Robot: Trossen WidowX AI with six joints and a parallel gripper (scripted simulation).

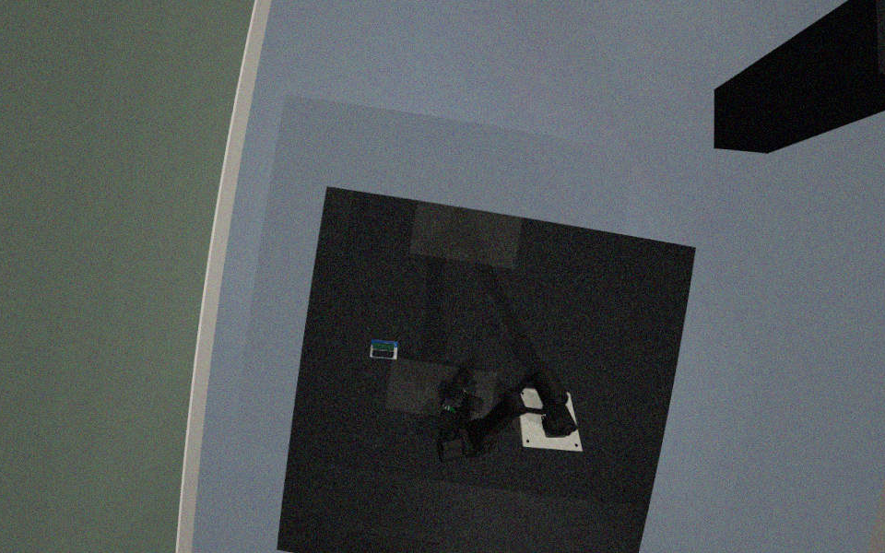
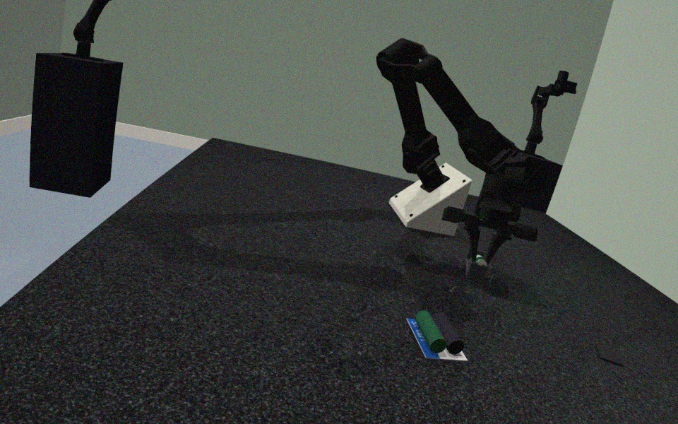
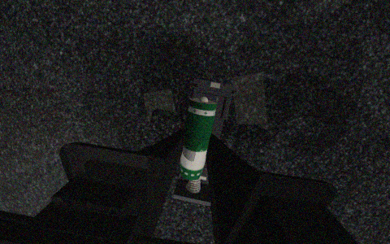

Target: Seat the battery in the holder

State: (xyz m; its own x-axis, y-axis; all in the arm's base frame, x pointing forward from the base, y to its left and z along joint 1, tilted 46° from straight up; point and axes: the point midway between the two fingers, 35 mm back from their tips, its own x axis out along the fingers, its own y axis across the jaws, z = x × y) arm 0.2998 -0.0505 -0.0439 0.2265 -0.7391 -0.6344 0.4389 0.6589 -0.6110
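Reaching down, the tool (image 1: 451,406) (image 2: 479,266) (image 3: 196,135) (fingers angled inward) clamps the green-and-white battery (image 2: 481,260) (image 3: 198,129) above its holder (image 3: 222,110).

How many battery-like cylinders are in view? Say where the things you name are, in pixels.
3: one battery (image 1: 451,408) (image 2: 481,260) (image 3: 198,132) in the pincer (image 1: 452,405) (image 2: 479,266) (image 3: 196,135), plus a green cylinder (image 1: 383,346) (image 2: 430,331) and a black cylinder (image 1: 383,353) (image 2: 449,333) side by side on a card (image 1: 395,356) (image 2: 419,340). The arm may hide others.

On the speckled black tabletop (image 1: 363,288) (image 2: 225,326) (image 3: 80,61), a blue-and-white printed card (image 1: 395,353) (image 2: 419,339) is laid flat beneath two cylinders, green (image 1: 383,346) (image 2: 428,330) and black (image 2: 450,333).
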